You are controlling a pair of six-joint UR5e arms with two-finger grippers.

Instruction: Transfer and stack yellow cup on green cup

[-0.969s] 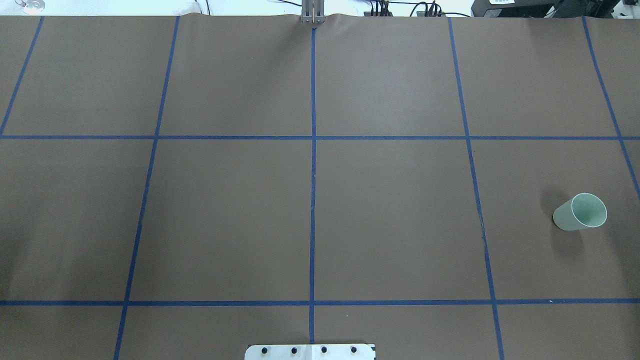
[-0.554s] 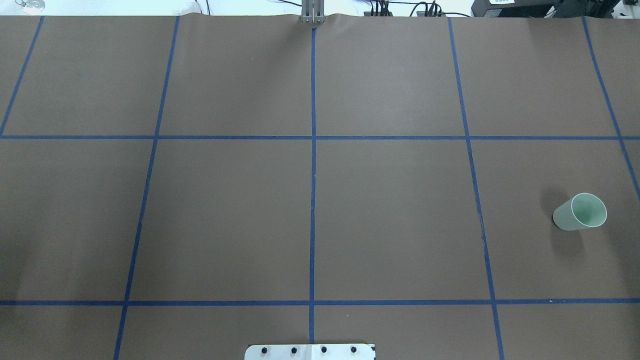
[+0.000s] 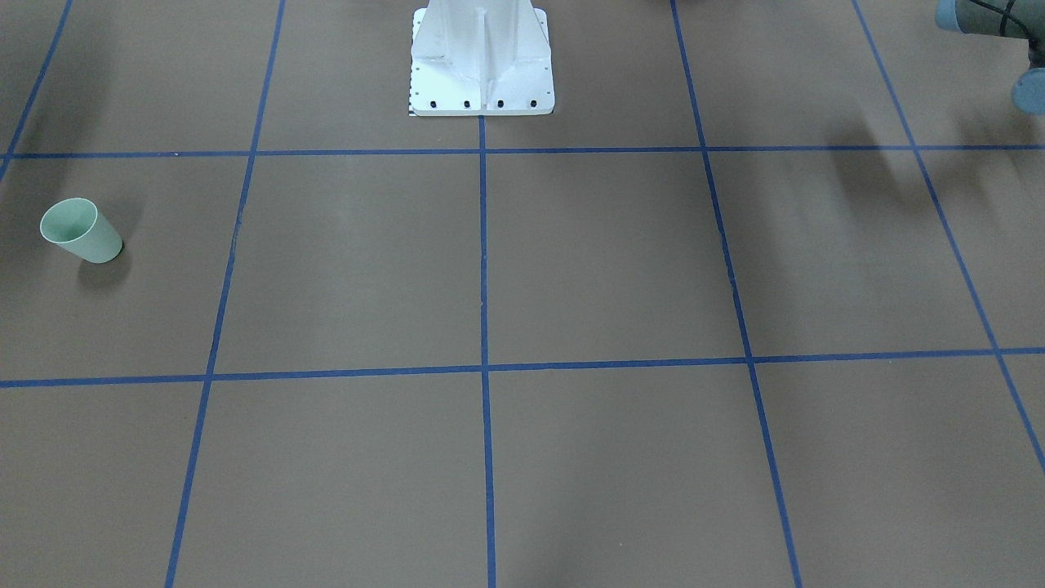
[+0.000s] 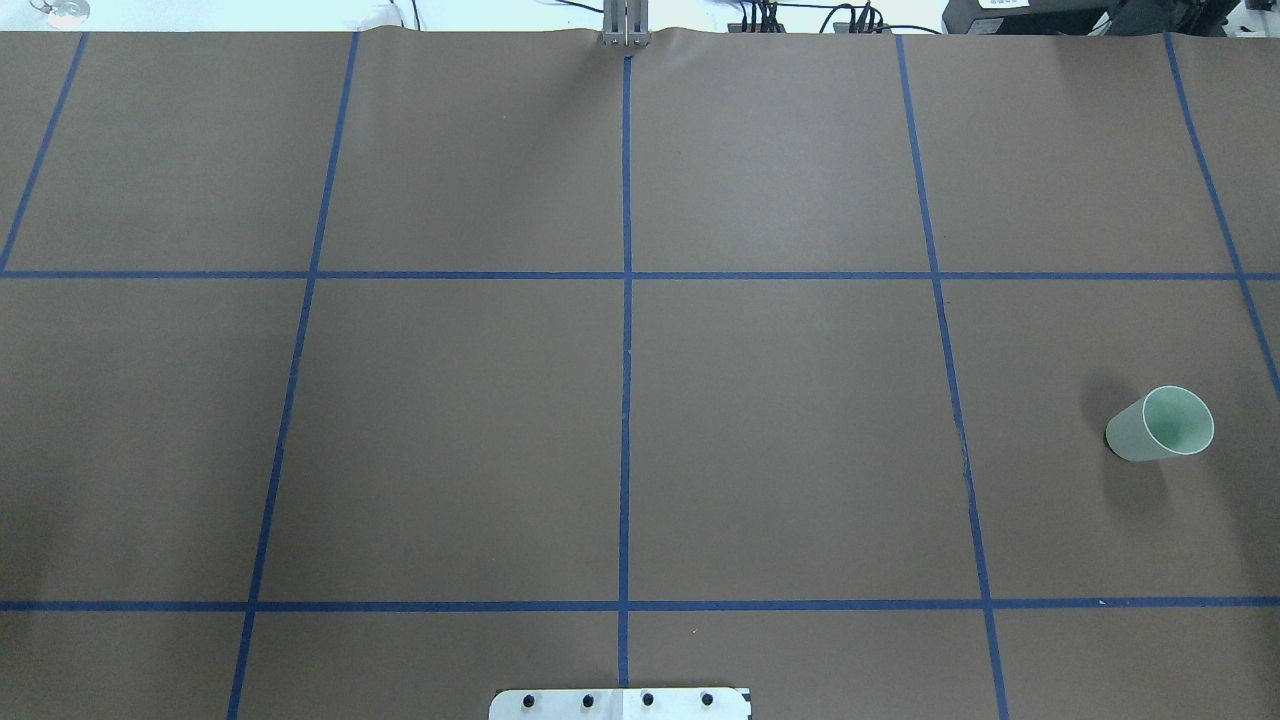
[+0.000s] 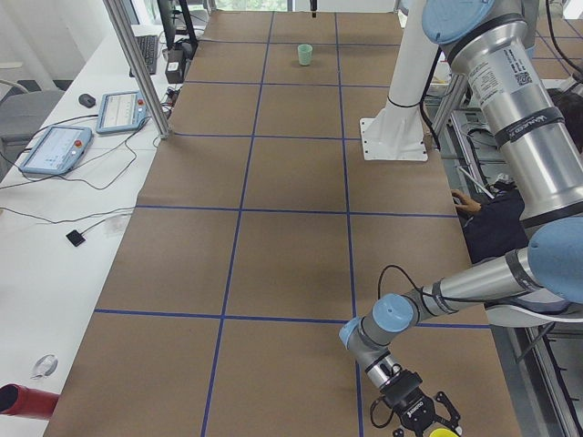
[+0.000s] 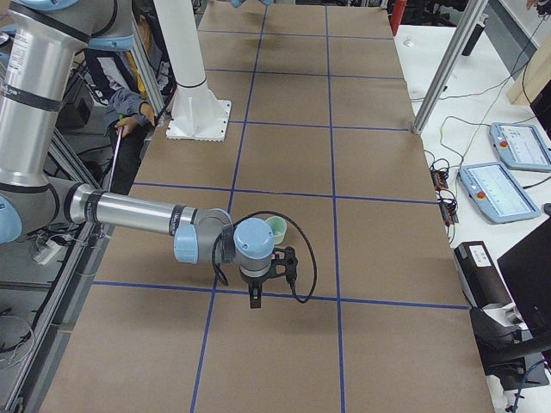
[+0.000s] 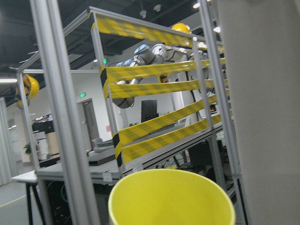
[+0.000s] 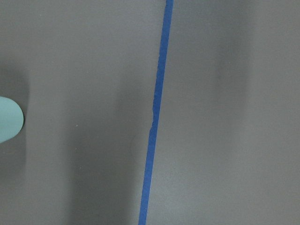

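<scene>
The green cup stands upright on the brown table at the robot's right; it also shows in the front view and at the left edge of the right wrist view. The yellow cup fills the bottom of the left wrist view, rim up and very close to the camera. My left gripper is low at the table's near end in the left side view; it is closed on the yellow cup. My right gripper points down beside the green cup; it is open.
The white robot base stands at the table's robot side. Blue tape lines divide the brown table cover into squares. Left arm joints show at the front view's top right. Tablets and cables lie beside the table.
</scene>
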